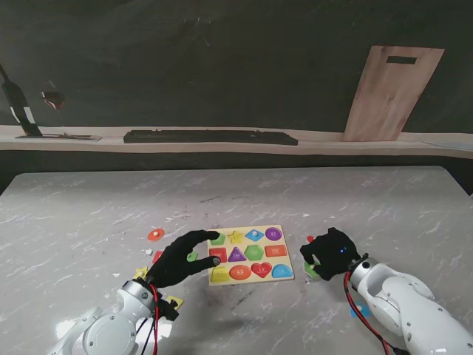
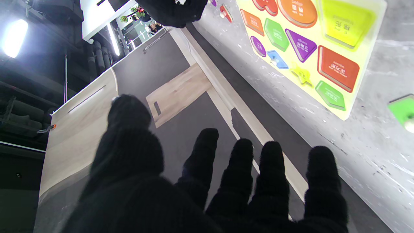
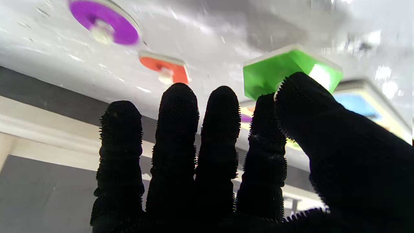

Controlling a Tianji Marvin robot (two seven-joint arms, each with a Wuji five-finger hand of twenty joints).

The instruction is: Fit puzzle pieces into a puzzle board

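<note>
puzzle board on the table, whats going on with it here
A two-armed robot is working on a shape puzzle. The puzzle board lies flat on the marble table. The left hand hovers open at the board's left edge. The right hand, just right of the board, pinches a green piece by its knob between thumb and index finger. A few loose pieces, such as an orange round piece, lie around the board.

Yellow puzzle board (image 1: 251, 282), green piece (image 3: 284, 72), grey-veined marble table (image 1: 89, 214), possibly white.
</note>
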